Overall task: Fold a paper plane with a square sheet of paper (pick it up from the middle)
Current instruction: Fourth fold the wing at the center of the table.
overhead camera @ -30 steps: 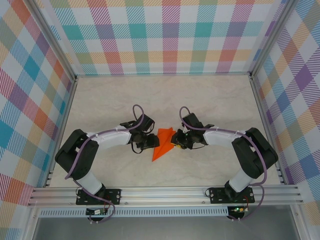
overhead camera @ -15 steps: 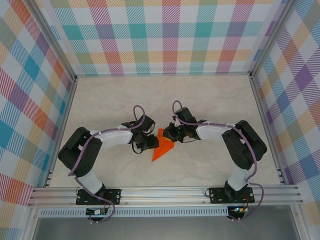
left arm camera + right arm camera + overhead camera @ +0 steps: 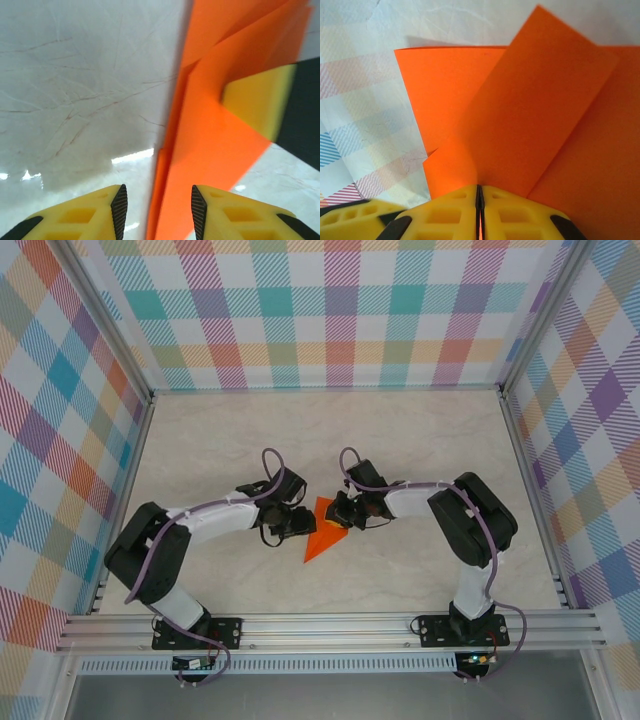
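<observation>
The paper plane [image 3: 322,532] is clamped by the right hand [image 3: 480,197], likely to crease a wing. The left hand [image 3: 158,200] is held apart astride its fold.

I work in a lab test cell; aluminium rails [image 3: 330,625] frame my marbled table [image 3: 420,440]; plaid panels [image 3: 330,310] wall it on three sides, like a robot enclosure.
</observation>
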